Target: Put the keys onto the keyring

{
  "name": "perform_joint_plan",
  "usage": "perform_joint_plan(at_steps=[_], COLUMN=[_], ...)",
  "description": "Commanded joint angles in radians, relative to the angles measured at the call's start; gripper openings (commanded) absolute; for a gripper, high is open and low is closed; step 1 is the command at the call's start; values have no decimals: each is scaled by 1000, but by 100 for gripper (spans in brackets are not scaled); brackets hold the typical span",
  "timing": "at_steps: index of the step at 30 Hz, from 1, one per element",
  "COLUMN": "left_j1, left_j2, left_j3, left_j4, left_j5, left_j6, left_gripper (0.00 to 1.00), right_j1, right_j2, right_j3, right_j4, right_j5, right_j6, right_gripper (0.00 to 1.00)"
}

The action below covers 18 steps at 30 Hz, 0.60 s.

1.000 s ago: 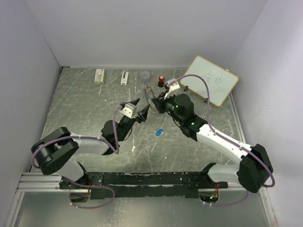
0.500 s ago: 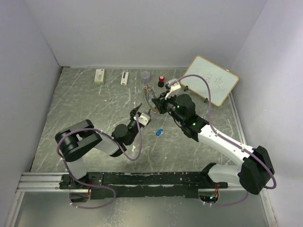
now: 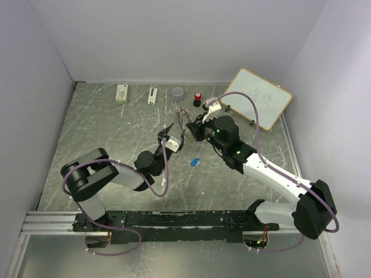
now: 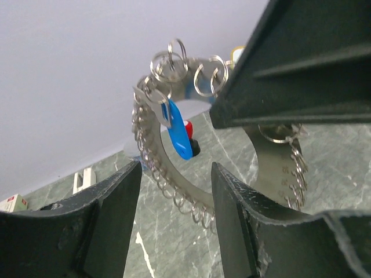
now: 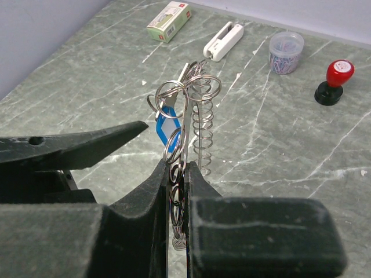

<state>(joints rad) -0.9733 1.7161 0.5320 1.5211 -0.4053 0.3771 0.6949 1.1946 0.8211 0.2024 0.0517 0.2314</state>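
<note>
My right gripper (image 3: 190, 126) is shut on the keyring (image 3: 182, 114), a grey metal ring fringed with small loops, and holds it upright above the table. In the right wrist view the ring (image 5: 184, 110) stands edge-on between my fingers (image 5: 152, 191), and a blue key with a white part (image 5: 169, 128) hangs from it. My left gripper (image 3: 175, 132) is open just left of the ring. In the left wrist view the ring (image 4: 185, 185) and the hanging blue key (image 4: 179, 136) are just beyond my open gripper (image 4: 174, 194). A blue key (image 3: 195, 161) lies on the table below.
At the back of the table stand a small box (image 3: 122, 93), a white stapler-like piece (image 3: 152, 95), a clear cup (image 3: 178, 92) and a red-and-black knob (image 3: 197, 98). A whiteboard (image 3: 259, 98) lies at the back right.
My left arm has folded in and its open gripper has turned a little, still close to the ring. The right gripper and the ring have stayed where they were.
</note>
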Motion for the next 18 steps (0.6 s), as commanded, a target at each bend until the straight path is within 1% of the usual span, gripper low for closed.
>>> perform_joint_plan(at_steps=[1,5,13,18], left_j1=[-7,-7,-7,-7], left_j2=[-53,-55,-31,-12], left_j3=[22,32,53,81], left_j4=[292,292,292,292], left_j5=[35,63,75,73], left_j6=[-32,-43,-76,-71], left_gripper=[62,63,64,59], right_j1=[-3,-4,-2,-3], right_j2=[-38,-47,-50,-55], right_j3=[41,43,52,46], right_j4=[10,8,-3,-4], right_j5=[-2,-6,-20,-30], right_j6=[17,17,15,21], right_gripper=[0,0,0,0])
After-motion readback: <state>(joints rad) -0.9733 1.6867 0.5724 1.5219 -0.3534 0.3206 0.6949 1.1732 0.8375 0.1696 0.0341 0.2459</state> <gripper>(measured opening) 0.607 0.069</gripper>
